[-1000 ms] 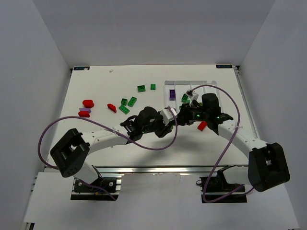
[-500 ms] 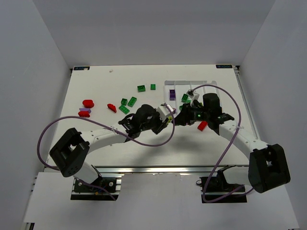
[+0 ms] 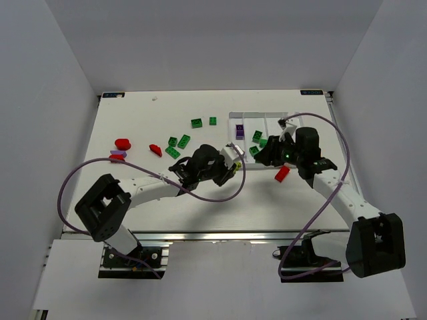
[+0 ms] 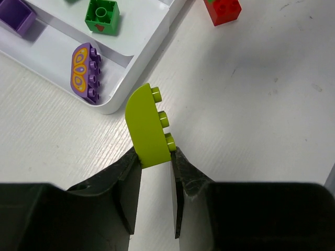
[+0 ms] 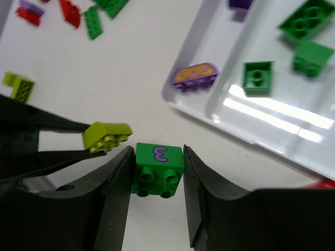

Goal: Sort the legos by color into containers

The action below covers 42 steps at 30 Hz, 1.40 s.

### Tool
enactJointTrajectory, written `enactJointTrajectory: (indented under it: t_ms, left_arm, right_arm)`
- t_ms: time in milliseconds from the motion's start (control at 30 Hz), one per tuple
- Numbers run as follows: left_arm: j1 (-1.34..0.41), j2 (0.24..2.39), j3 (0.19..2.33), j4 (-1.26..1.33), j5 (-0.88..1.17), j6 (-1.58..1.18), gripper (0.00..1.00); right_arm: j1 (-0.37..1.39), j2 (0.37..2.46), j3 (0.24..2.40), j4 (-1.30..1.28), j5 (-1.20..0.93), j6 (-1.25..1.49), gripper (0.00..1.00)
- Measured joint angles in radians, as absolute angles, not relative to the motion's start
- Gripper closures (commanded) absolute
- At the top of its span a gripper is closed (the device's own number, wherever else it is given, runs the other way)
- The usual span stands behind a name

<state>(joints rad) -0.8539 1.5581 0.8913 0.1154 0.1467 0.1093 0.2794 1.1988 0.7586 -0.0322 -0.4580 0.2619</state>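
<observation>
My left gripper is shut on a yellow-green curved lego, held just off the near corner of the white tray. My right gripper is shut on a green lego with a purple 3, above the table beside the tray. In the top view the left gripper is at the tray's near left corner, and the right one is farther right. A purple patterned lego lies in the leftmost container. Green legos lie in the one beside it.
Loose green legos lie left of the tray, and red ones and a purple one lie farther left. A red lego sits on the table near the right arm. A second yellow-green lego lies on the table.
The left gripper closed on the yellow-green lego and shifted slightly toward the tray. The right arm swung to the right and back a little, still holding its green lego.
</observation>
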Motion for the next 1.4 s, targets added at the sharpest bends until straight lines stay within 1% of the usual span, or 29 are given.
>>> enactJointTrajectory:
  t_ms: [200, 367, 467, 567, 600, 667, 867, 1033, 1100, 1200, 1233, 1267, 1300, 1333, 1367, 1400]
  left_arm:
    - [-0.854, 1.628, 0.948, 0.107, 0.158, 0.100, 0.64]
    - [-0.854, 1.629, 0.995, 0.066, 0.163, 0.100, 0.64]
    - [-0.854, 1.612, 0.998, 0.040, 0.166, 0.097, 0.65]
    - [-0.854, 1.576, 0.981, 0.031, 0.171, 0.092, 0.64]
    - [-0.854, 1.558, 0.967, 0.033, 0.173, 0.089, 0.64]
    - [-0.854, 1.524, 0.940, 0.036, 0.178, 0.086, 0.64]
    - [-0.854, 1.514, 0.932, 0.041, 0.195, 0.075, 0.65]
    - [-0.854, 1.533, 0.947, 0.049, 0.202, 0.058, 0.65]
    - [-0.854, 1.555, 0.966, 0.061, 0.206, 0.046, 0.65]
    - [-0.854, 1.612, 1.011, 0.083, 0.218, 0.028, 0.65]
    - [-0.854, 1.637, 1.031, 0.090, 0.223, 0.019, 0.65]
    - [-0.854, 1.666, 1.052, 0.099, 0.227, 0.009, 0.65]
    - [-0.854, 1.701, 1.082, 0.108, 0.230, -0.002, 0.65]
    - [-0.854, 1.739, 1.115, 0.118, 0.234, -0.013, 0.65]
    - [-0.854, 1.780, 1.149, 0.126, 0.239, -0.024, 0.65]
    - [-0.854, 1.822, 1.186, 0.136, 0.244, -0.035, 0.65]
  right_arm:
    - [0.256, 1.240, 0.811, -0.052, -0.314, 0.204, 0.80]
    - [0.257, 1.374, 0.928, -0.051, -0.258, 0.147, 0.80]
    - [0.257, 1.478, 1.016, -0.057, -0.240, 0.122, 0.78]
    - [0.257, 1.573, 1.093, -0.068, -0.230, 0.105, 0.67]
    - [0.257, 1.596, 1.107, -0.071, -0.230, 0.101, 0.59]
    - [0.257, 1.638, 1.130, -0.084, -0.228, 0.091, 0.56]
    - [0.257, 1.724, 1.160, -0.141, -0.229, 0.064, 0.32]
    - [0.257, 1.734, 1.164, -0.176, -0.227, 0.049, 0.28]
    - [0.255, 1.733, 1.172, -0.186, -0.226, 0.041, 0.25]
    - [0.241, 1.701, 1.188, -0.219, -0.229, 0.012, 0.12]
    - [0.227, 1.674, 1.189, -0.231, -0.237, -0.005, 0.11]
    - [0.206, 1.637, 1.189, -0.239, -0.244, -0.020, 0.11]
    - [0.169, 1.575, 1.182, -0.233, -0.268, -0.038, 0.13]
    - [0.140, 1.525, 1.175, -0.229, -0.280, -0.048, 0.21]
    - [0.095, 1.447, 1.155, -0.198, -0.303, -0.062, 0.48]
    - [0.047, 1.357, 1.124, -0.154, -0.323, -0.075, 0.63]
